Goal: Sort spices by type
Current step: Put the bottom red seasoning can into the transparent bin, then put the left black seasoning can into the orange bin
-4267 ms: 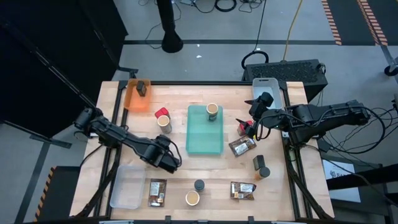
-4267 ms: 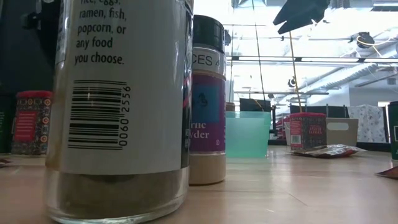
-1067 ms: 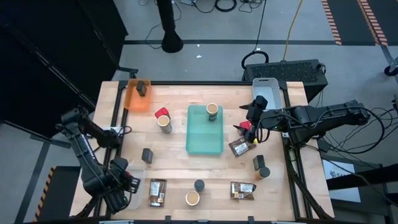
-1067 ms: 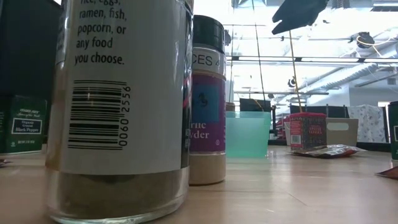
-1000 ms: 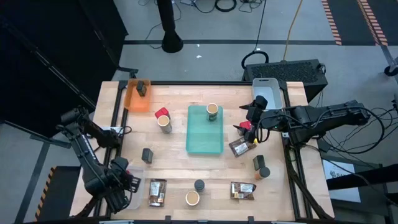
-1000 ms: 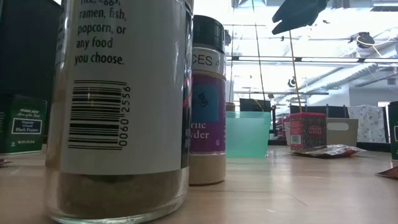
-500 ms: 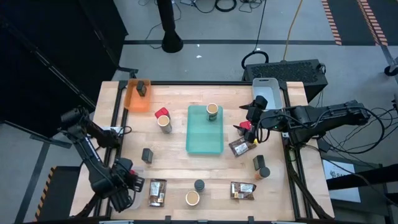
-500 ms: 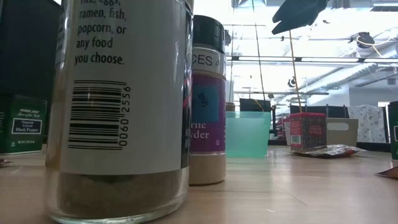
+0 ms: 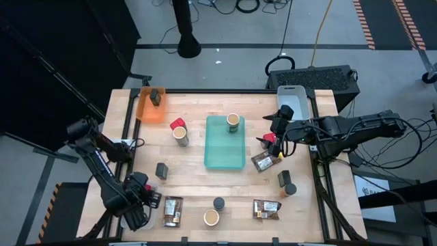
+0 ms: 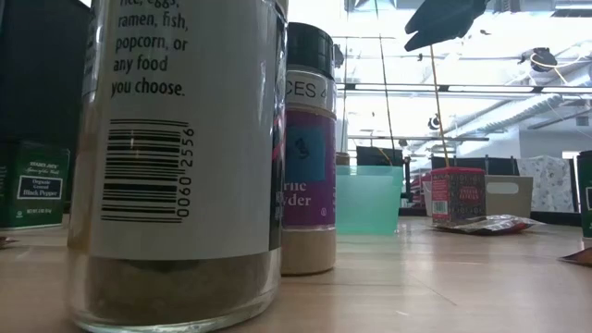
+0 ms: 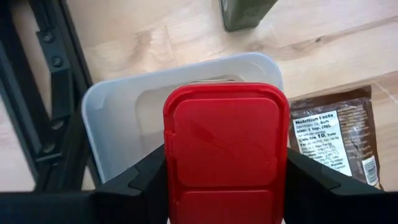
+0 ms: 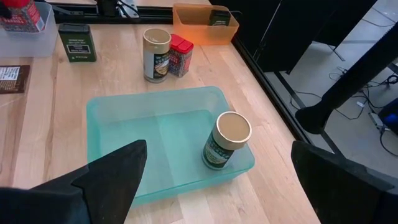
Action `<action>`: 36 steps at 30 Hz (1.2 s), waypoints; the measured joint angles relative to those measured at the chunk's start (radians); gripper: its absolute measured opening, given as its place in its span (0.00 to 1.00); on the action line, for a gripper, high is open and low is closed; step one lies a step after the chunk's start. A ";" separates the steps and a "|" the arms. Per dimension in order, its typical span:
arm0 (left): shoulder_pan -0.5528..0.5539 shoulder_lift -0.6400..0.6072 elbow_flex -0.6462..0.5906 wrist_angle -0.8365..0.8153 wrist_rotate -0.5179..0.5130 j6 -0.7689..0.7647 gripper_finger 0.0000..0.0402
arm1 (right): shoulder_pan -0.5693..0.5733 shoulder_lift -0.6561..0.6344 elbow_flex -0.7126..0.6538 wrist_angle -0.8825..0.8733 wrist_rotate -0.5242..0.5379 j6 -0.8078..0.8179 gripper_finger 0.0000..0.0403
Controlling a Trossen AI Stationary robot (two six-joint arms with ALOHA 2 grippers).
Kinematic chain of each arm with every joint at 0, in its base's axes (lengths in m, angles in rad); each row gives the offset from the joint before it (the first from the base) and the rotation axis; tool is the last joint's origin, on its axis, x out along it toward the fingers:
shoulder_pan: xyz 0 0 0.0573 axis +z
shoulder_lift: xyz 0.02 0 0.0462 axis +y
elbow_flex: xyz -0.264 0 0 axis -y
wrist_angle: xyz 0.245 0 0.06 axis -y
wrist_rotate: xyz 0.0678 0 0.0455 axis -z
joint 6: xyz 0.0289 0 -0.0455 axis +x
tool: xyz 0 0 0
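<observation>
My left gripper [image 9: 141, 202] is at the table's near left corner, over the clear bin [image 11: 118, 118], shut on a red square box [image 11: 227, 149]. A dark green tin [image 9: 162, 170] stands on the wood just beyond. My right gripper [image 9: 275, 132] hangs open at the table's right, beside another red box [image 9: 272, 140]; its wrist view looks over the teal tray [image 12: 124, 137], which holds one tan jar [image 12: 225, 146]. A red box [image 9: 178, 124] and a tan jar [image 9: 181, 134] stand left of the tray. Brown packets [image 9: 173, 210] [image 9: 266, 209] [image 9: 265, 160] lie flat. My left gripper pinches the red box between its two fingers [image 11: 146, 180], one on each side wall just below the lid [image 11: 227, 106]. The fingers come from above, pointing down. The box stays upright over the clear bin; the box itself hides whether its base touches the bin's floor.
An orange bin [image 9: 149, 108] with a dark tin [image 9: 156, 97] sits at the far left, and a pale blue bin [image 9: 293, 99] at the far right. A black jar [image 9: 218, 203] and a tan jar [image 9: 211, 218] stand near the front edge. A dark tin [image 9: 283, 179] and a black jar [image 9: 290, 189] stand right.
Since about four seconds ago my left gripper has carried the red box from the table's middle to the near left corner. In the last second it has shifted slightly toward the table's right over the clear bin.
</observation>
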 joint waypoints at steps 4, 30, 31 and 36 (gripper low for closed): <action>0.000 0.000 -0.026 0.029 0.000 -0.005 0.55 | 0.000 0.000 0.000 0.000 0.000 0.003 0.95; 0.016 -0.064 0.117 -0.160 0.015 0.003 0.69 | 0.000 0.000 0.000 -0.001 0.000 0.006 0.95; 0.022 -0.068 0.123 -0.161 -0.011 0.004 0.69 | 0.000 0.000 0.000 -0.001 0.000 0.005 0.95; 0.094 -0.075 0.133 -0.136 -0.146 0.110 0.69 | 0.000 0.000 0.000 -0.001 0.000 0.003 0.95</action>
